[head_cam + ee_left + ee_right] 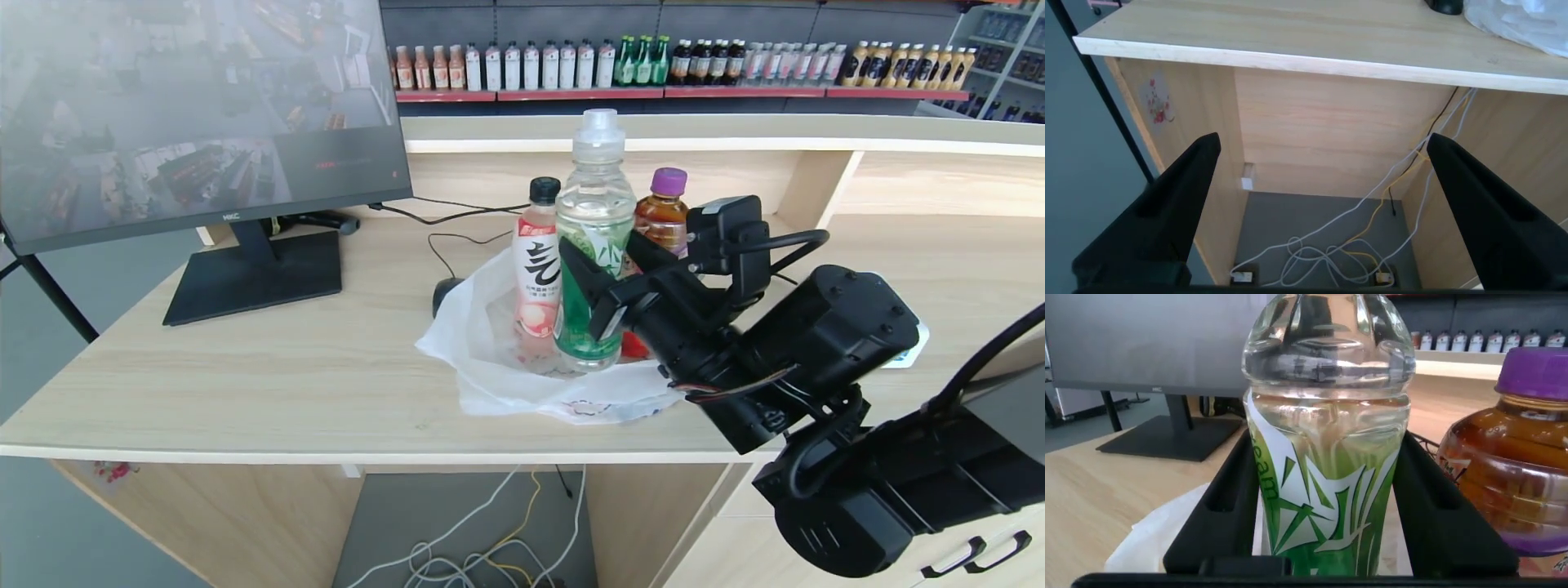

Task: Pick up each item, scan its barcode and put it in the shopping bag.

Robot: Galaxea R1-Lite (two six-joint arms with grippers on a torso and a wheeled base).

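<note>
A clear bottle with a green label (594,212) stands upright in the white shopping bag (506,376) on the wooden counter. My right gripper (598,245) is shut on this bottle (1327,457), one finger (1229,506) pressed on each side at label height. A pink-labelled bottle (539,269) stands in the bag beside it, and a brown drink with a purple cap (663,216) stands just behind, also seen close by (1511,465). My left gripper (1323,212) hangs open off the counter's front edge, above the level of its top, holding nothing.
A monitor (196,106) on its black stand takes up the counter's left. A black mouse (445,292) lies behind the bag, with a dark handheld device (322,220) by the monitor. Loose cables (1331,253) lie under the counter. A raised ledge runs along the back.
</note>
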